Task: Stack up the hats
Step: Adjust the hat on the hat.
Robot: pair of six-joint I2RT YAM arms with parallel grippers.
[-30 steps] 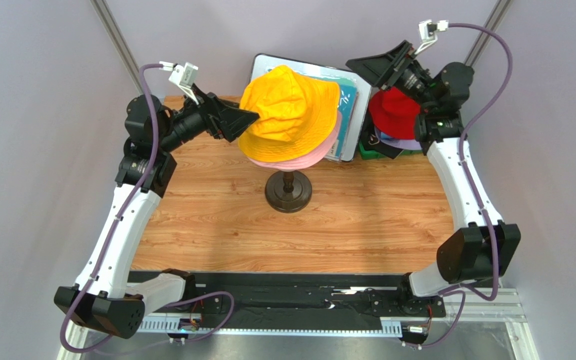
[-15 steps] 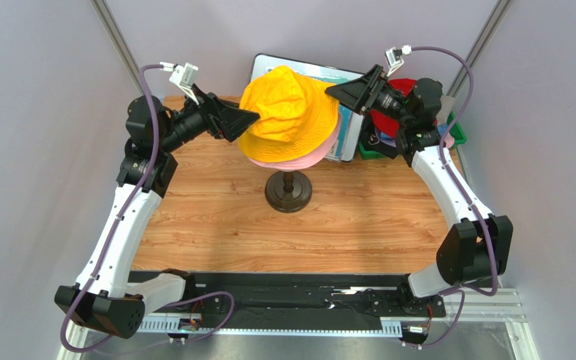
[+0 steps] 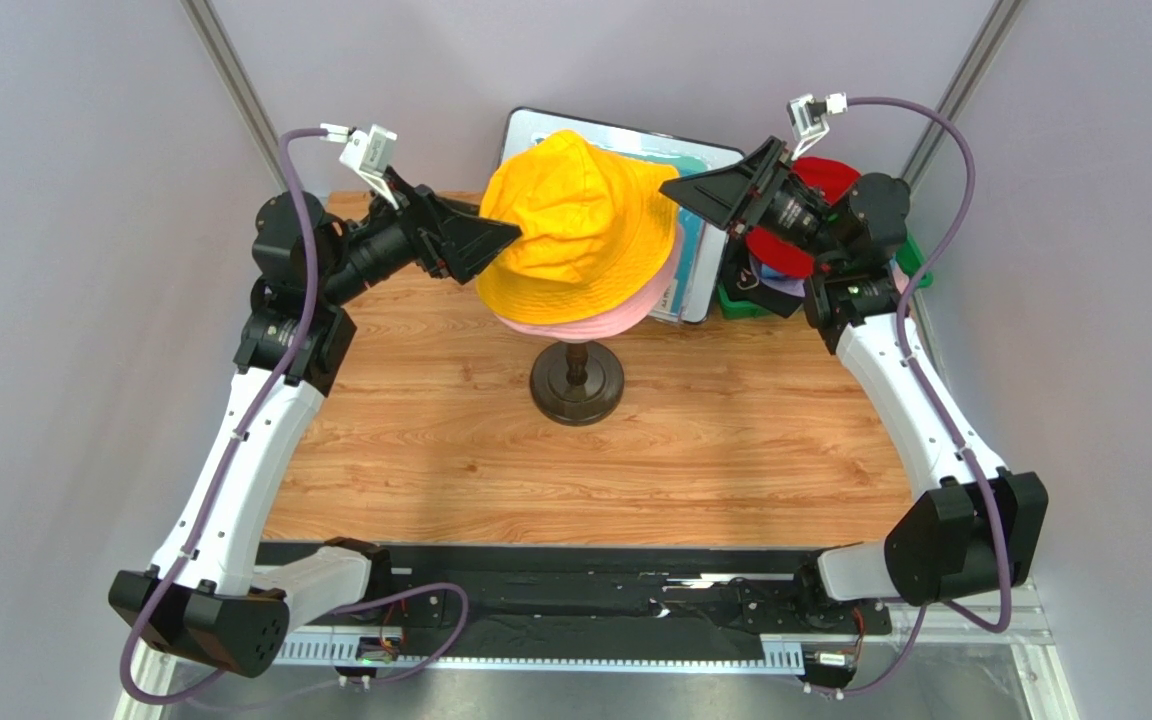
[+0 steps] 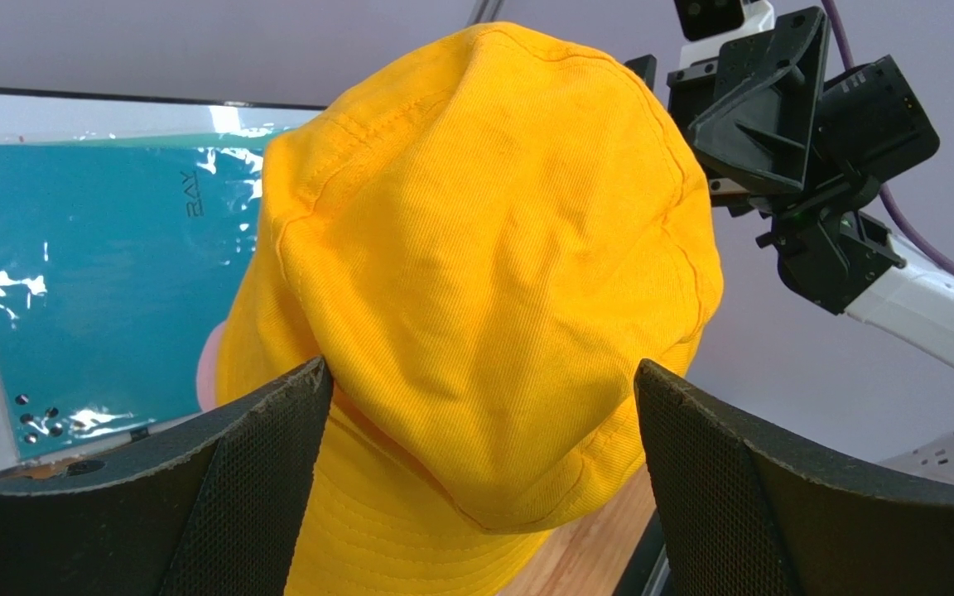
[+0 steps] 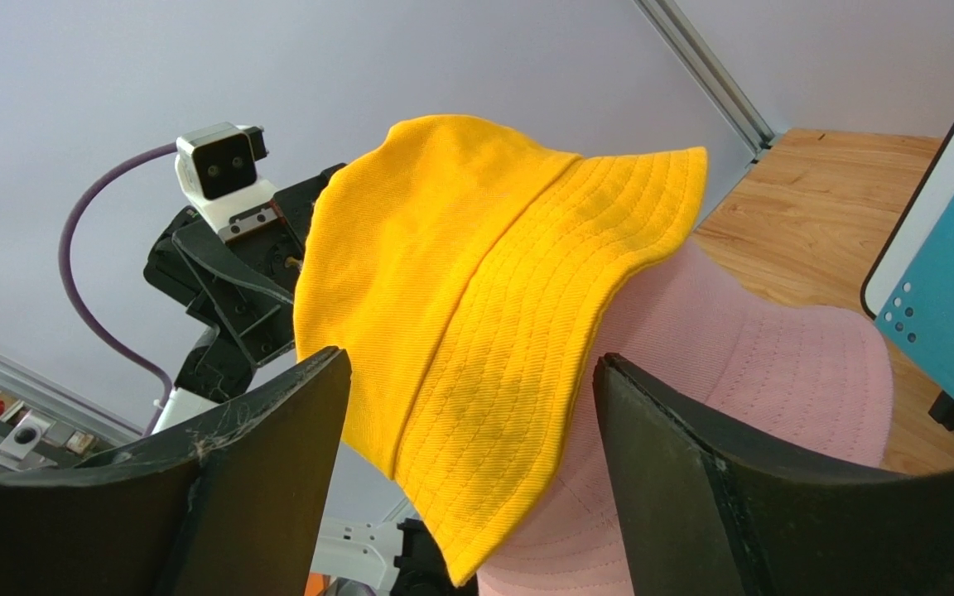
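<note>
Top external shows the empty, wide-open right gripper (image 3: 683, 192) now swung over to the orange-yellow cloth bucket hat (image 3: 575, 225), likely joining the wide-open left gripper (image 3: 504, 236) to seat it.

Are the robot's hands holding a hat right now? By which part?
No. The left gripper and right gripper are both open beside the orange-yellow hat, pinching nothing.

This looks like a robot lab. A left arm (image 3: 237, 450) and a right arm (image 3: 920, 405) are bolted to a black rail (image 3: 582, 597) at the edge of a small wooden table (image 3: 432, 435). Plain grey walls (image 3: 71, 225) and a metal pole (image 3: 232, 83) close it in. A purple cable (image 3: 286, 195) runs to a little camera (image 3: 369, 147).
</note>
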